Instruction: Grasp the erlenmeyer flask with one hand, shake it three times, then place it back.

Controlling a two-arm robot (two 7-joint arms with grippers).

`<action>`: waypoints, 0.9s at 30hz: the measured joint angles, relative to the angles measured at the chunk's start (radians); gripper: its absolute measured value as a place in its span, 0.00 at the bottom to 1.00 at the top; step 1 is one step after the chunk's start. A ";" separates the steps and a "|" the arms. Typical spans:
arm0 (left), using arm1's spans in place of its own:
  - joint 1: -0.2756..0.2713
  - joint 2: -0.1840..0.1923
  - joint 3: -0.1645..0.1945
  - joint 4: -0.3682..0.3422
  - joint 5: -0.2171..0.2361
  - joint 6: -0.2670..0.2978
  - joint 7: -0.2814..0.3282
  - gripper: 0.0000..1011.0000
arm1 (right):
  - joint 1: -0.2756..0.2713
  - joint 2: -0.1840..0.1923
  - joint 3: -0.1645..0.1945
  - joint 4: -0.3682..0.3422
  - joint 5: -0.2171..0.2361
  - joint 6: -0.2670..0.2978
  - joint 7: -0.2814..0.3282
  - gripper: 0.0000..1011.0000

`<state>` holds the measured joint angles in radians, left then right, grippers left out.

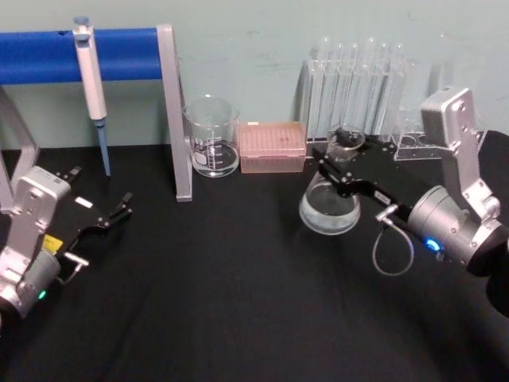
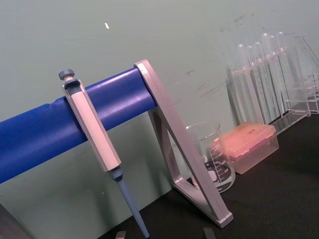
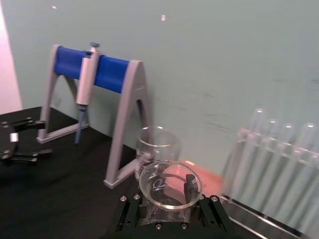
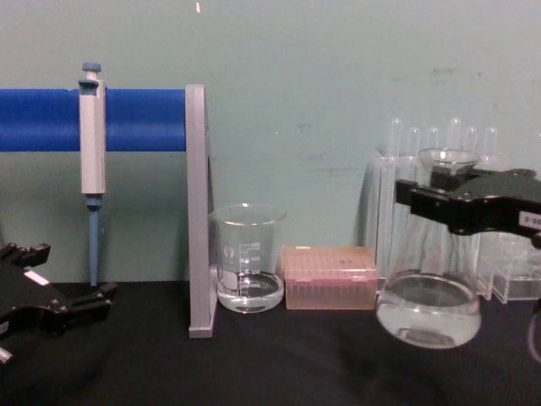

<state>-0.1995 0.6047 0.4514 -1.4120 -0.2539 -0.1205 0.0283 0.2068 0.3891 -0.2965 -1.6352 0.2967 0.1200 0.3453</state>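
- Lower left of the head view: the left claw (image 1: 99,191) sits released, low over the counter (image 1: 238,302); leave it parked.
- Centre: a beaker (image 1: 211,137) and a pink box (image 1: 272,147) stand near the swing path, so shakes should be short.
- Right of centre: the flask (image 1: 328,208), liquid in its base, appears lifted and slightly tilted.
- Right: the right claw (image 1: 347,155) is clenched on its neck; grip firmly and steer clear of the tube rack (image 1: 358,79) behind.

Black right tool (image 1: 340,156), silver-grey wrist (image 1: 445,219), grey cable loop (image 1: 375,253)
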 joint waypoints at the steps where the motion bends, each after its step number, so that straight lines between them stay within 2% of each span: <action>1: 0.000 0.000 0.000 0.000 0.000 0.000 0.000 0.99 | 0.000 0.000 -0.003 -0.002 0.000 0.000 0.003 0.44; 13: 0.000 0.000 0.000 0.000 0.000 0.000 0.000 0.99 | 0.000 0.001 -0.072 -0.031 0.016 0.003 0.059 0.44; 27: 0.000 0.000 0.000 0.000 0.000 0.000 0.000 0.99 | 0.013 0.022 -0.159 -0.061 0.043 0.003 0.125 0.44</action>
<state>-0.1995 0.6047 0.4514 -1.4120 -0.2539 -0.1205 0.0283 0.2199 0.4114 -0.4556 -1.6959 0.3392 0.1234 0.4702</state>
